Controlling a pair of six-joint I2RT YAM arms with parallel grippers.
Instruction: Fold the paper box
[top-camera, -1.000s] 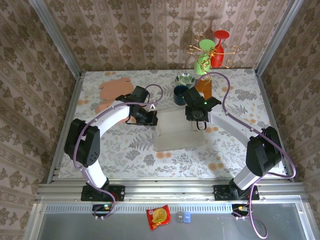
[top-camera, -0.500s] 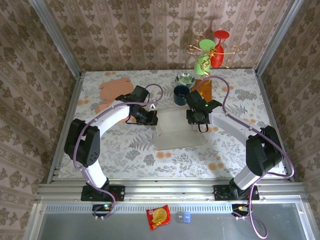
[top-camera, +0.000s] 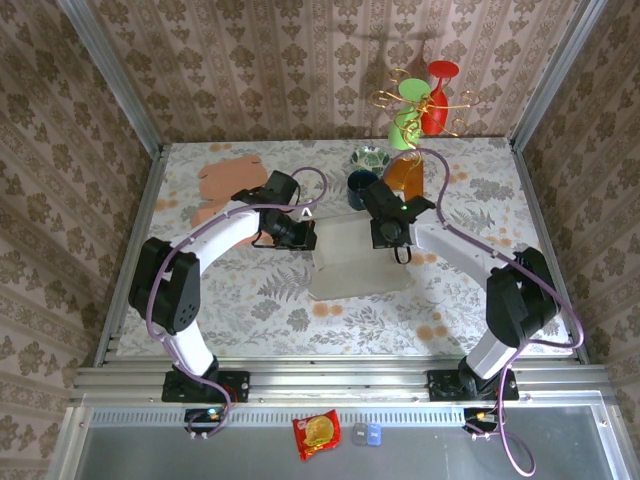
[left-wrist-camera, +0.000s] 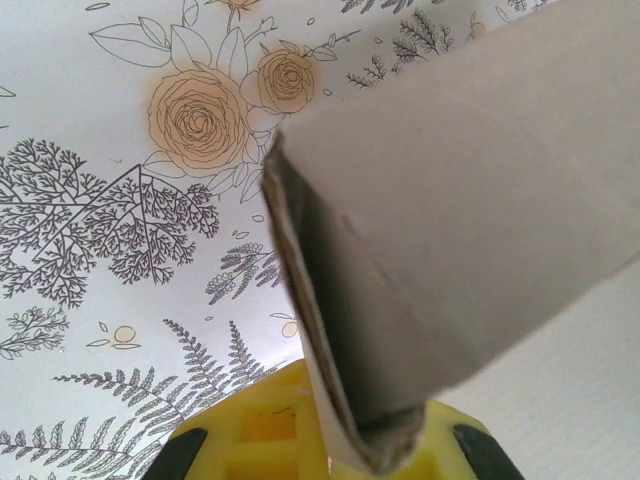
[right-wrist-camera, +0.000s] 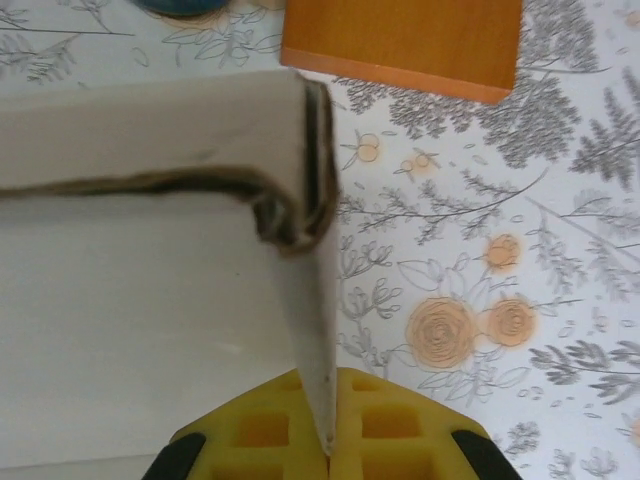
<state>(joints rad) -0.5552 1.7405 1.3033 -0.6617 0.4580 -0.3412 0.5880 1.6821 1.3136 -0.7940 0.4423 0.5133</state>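
Note:
The paper box (top-camera: 355, 262) is pale grey-white card, half raised in the middle of the table. My left gripper (top-camera: 298, 233) is shut on the box's left wall (left-wrist-camera: 400, 250), which runs up from between its yellow pads (left-wrist-camera: 250, 430). My right gripper (top-camera: 388, 233) is shut on the box's right wall (right-wrist-camera: 315, 330), a thin card edge pinched between its yellow pads (right-wrist-camera: 400, 425). In the right wrist view the far wall (right-wrist-camera: 140, 130) meets that side wall at a dark, crumpled corner.
An orange block (top-camera: 405, 175), a dark blue cup (top-camera: 358, 188) and a small patterned bowl (top-camera: 370, 157) stand just behind the box. A stand with green and red cups (top-camera: 425, 100) is at the back right. An orange patch (top-camera: 225, 180) lies back left.
My right gripper has barely moved along the box's right wall and its jaws have closed onto that wall. The left gripper has kept its hold.

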